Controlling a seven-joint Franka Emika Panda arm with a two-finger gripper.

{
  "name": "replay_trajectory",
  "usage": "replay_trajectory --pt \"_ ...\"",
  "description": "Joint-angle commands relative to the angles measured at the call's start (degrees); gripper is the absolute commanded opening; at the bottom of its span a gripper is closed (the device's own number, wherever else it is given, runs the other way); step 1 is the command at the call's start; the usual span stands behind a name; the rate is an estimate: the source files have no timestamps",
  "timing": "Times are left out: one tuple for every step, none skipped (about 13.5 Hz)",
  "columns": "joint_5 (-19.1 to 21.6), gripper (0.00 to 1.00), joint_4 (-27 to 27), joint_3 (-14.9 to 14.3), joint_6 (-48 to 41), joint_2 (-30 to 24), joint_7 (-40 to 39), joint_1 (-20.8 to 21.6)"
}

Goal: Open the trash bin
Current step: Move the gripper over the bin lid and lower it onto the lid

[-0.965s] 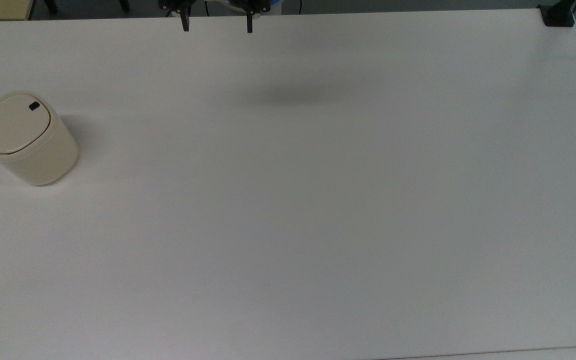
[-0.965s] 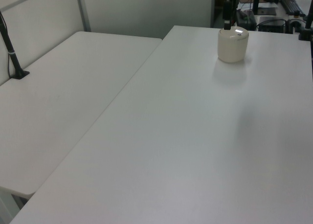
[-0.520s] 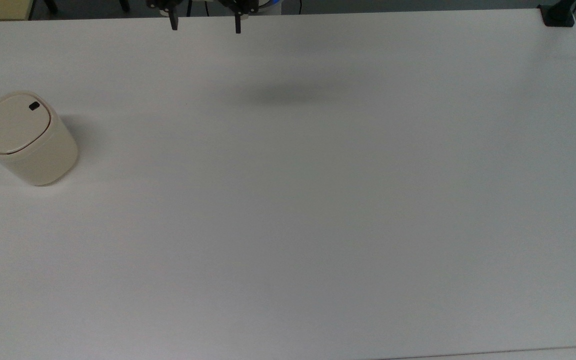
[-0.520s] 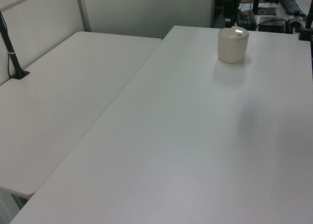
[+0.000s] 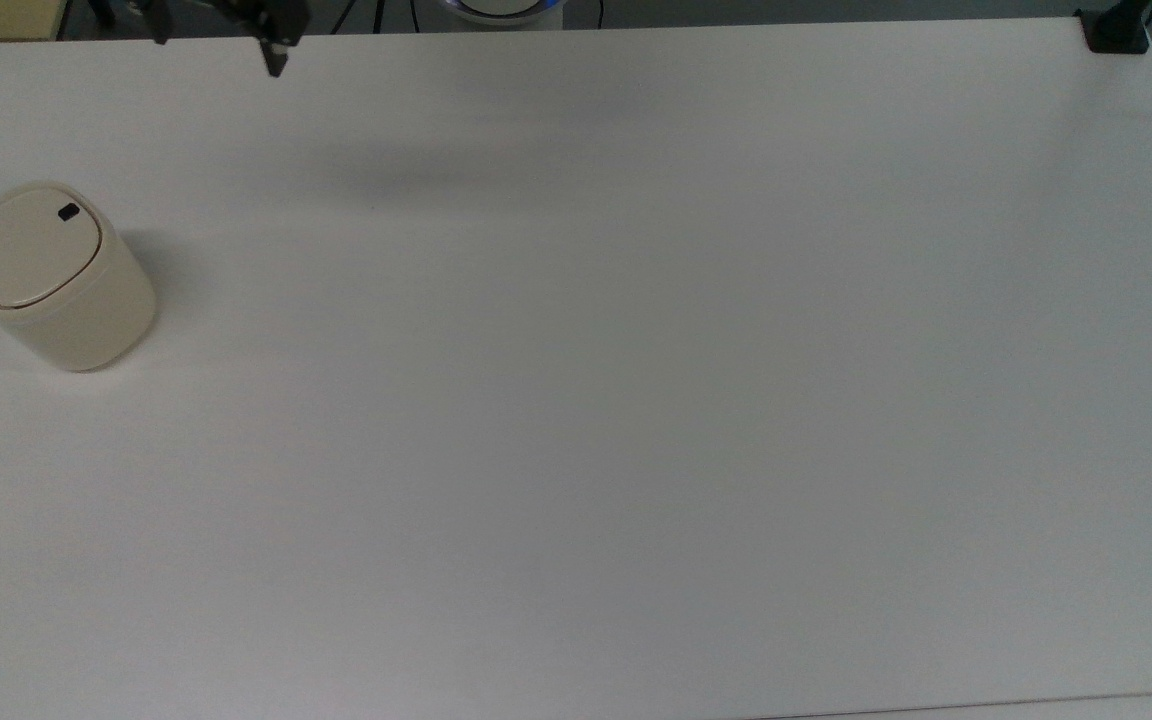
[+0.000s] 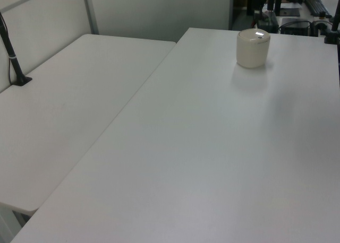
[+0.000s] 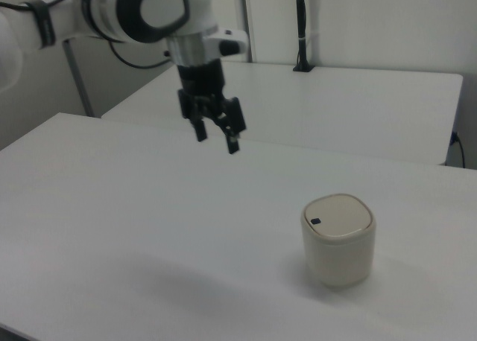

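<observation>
We see the trash bin [image 6: 253, 48] upright, lid shut, near the far end of the white table [image 6: 212, 158]; a second table [image 6: 69, 105] adjoins it.

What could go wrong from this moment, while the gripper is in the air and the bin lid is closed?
1. The trash bin stands free on the table, near the top view's left edge; a sideways push could slide or tip it.
2. The black latch is small and sits near the lid's rim; the open gripper, apart from the bin, could miss it and press the lid instead.
</observation>
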Motion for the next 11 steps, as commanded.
replay_trajectory --pt "-1.2 1.00 -0.4 0.2 7.1 4.2 6.4 -5.3" --pt "-1.3 1.00 -0.4 0.2 9.5 5.2 7.4 -7.2" --pt "-1.2 1.00 -0.4 0.2 10.6 5.7 7.8 -8.5" --pt "-1.1 1.00 -0.4 0.1 12.2 6.5 8.6 -10.4" --pt "-1.1 1.00 0.3 0.0 14.0 7.7 10.3 -12.2" --pt "-1.1 1.00 0.4 -0.6 16.3 9.1 12.8 -13.3" --pt "-0.9 1.00 0.6 -1.5 20.8 10.5 15.9 -13.6" --pt "-0.7 1.00 0.6 -1.9 25.4 11.4 19.7 -14.0" --pt "-1.1 1.00 0.6 -1.9 27.8 12.3 21.2 -14.5" --pt "-1.0 1.00 0.6 -1.9 29.2 13.1 21.3 -14.7" --pt "-1.0 1.00 0.6 -1.9 30.8 13.7 21.3 -14.8"
